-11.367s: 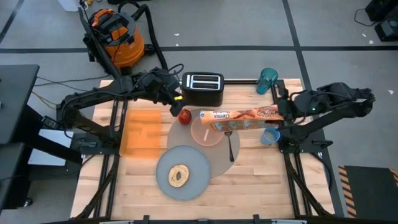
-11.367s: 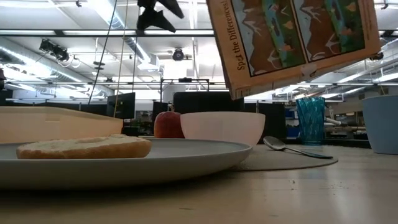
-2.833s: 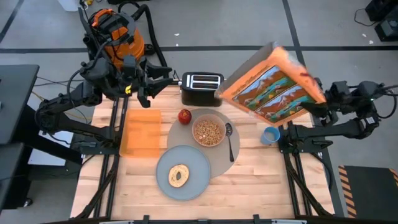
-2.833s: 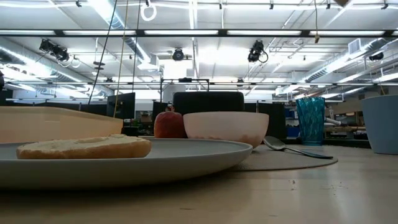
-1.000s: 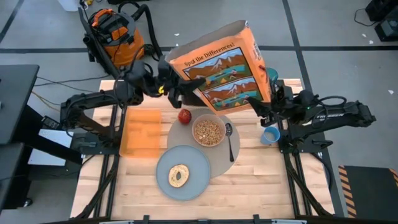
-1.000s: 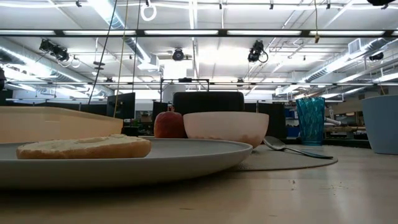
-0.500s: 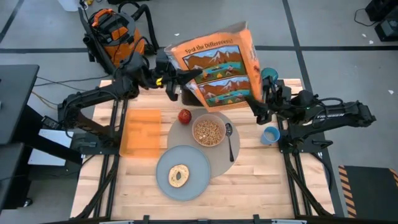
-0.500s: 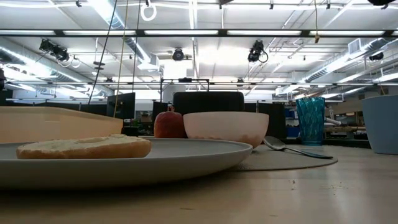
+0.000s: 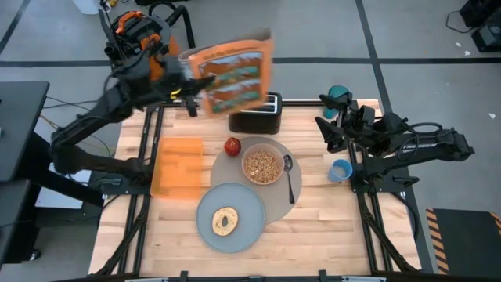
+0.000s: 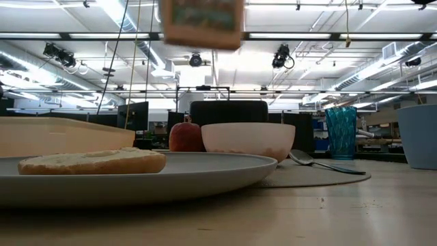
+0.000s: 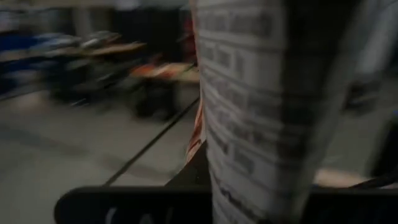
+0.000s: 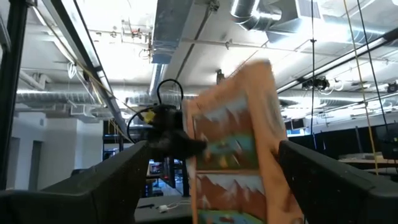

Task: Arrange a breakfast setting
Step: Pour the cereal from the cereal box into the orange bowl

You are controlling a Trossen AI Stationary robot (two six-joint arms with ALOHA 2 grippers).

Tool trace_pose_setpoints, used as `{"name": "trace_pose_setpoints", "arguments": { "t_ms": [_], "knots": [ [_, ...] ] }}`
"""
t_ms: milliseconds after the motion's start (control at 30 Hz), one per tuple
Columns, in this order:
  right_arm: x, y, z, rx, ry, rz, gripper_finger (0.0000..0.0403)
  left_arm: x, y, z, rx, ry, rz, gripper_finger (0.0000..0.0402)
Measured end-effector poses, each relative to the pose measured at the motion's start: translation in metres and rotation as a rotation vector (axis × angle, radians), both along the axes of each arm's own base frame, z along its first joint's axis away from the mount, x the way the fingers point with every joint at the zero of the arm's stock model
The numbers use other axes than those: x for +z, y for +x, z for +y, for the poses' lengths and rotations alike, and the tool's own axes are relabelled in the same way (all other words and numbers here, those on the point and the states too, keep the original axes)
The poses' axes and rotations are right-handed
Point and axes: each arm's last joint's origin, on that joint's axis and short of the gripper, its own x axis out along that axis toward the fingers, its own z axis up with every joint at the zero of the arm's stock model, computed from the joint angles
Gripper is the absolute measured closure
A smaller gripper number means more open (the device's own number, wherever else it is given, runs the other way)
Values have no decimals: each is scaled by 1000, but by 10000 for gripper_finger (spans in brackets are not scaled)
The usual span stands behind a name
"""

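Two dark arms work over a light wooden desk in a big room with a grey floor and bright strip lights on the ceiling. An orange and black vacuum stands on the floor behind the desk.

On the left side, the left gripper is up high above the back edge of the desk. Its fingers pinch the orange cereal box, which hangs in the air with nothing under it. From above, the long side of the box runs back to front, with a little tilt. The words on the box are too blurry to read. An orange tray lies flat on the desk below the left arm.

In the middle, a large round grey mat lies on the desk. The grey plate sits on its near left part and holds the bagel. The pink bowl is full of cereal. The red apple sits just left of the bowl. The metal spoon lies just right of it, with its handle pointing to the front of the desk. A black toaster stands behind them.

On the right, the right gripper is held in the air with its fingers spread wide and holding nothing. The small blue cup stands near it, and a teal glass stands at the back.
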Motion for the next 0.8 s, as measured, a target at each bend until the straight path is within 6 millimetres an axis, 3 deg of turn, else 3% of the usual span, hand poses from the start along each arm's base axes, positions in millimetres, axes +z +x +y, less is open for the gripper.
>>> {"name": "trace_pose_setpoints", "arguments": {
  "t_ms": [167,367,633,800],
  "knots": [
    [0,0,-1,3,36,-6,42,-8,-44,-4,260,6,186,395],
    [-2,2,-1,-14,74,-4,42,-36,-78,-5,518,-25,210,395],
    [-8,13,-3,-27,125,26,44,-105,-82,6,772,-85,274,395],
    [-11,20,-3,-5,178,23,44,-143,-74,19,604,-92,344,395]
  ]
}}
